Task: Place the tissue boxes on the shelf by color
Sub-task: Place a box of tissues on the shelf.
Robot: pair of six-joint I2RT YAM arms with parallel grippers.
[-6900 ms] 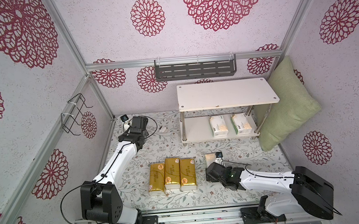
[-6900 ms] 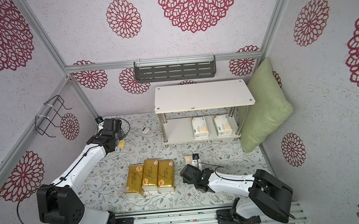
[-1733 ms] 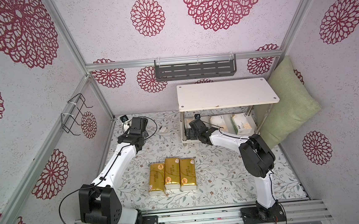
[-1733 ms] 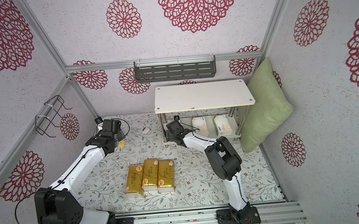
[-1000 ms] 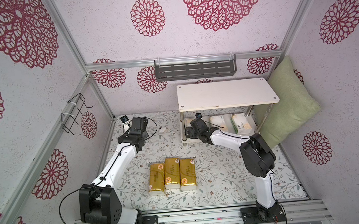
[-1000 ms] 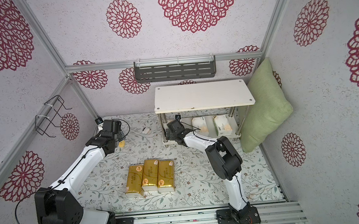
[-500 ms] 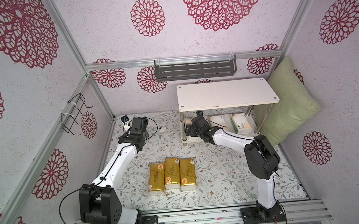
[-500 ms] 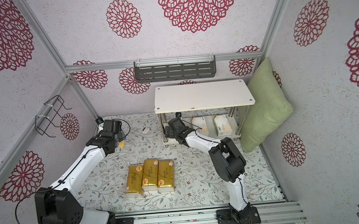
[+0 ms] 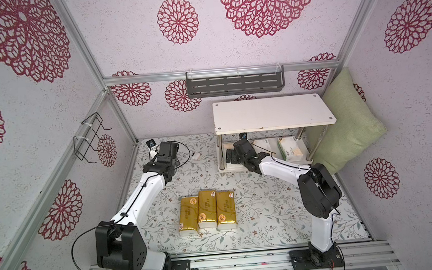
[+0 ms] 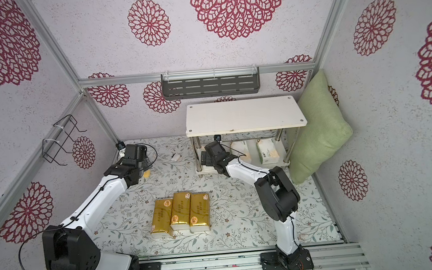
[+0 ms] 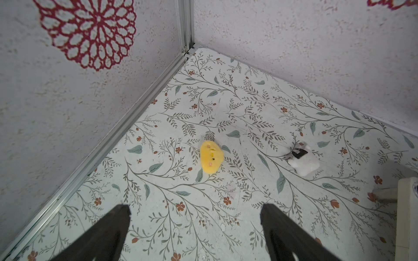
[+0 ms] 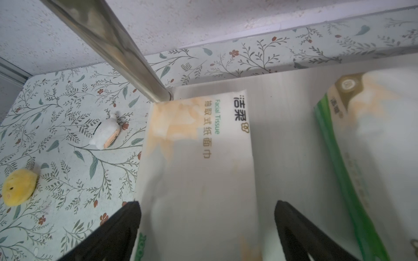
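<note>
Right gripper (image 12: 207, 204) has its jaws spread wide, fingers either side of a white pack (image 12: 196, 158) on the lower board of the shelf (image 9: 273, 112), clamping nothing. We see that pack's long axis running front-to-back, parallel to its neighbour (image 12: 373, 146). Left gripper (image 11: 195, 208) is spread too, empty. Three gold packs (image 9: 207, 210) lie side by side on the floor (image 9: 268, 210), long axes front-to-back.

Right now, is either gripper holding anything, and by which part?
Nothing is held. The right gripper stands open astride the end of a white tissue pack on the shelf's lower board; the left gripper is open over the mat.
</note>
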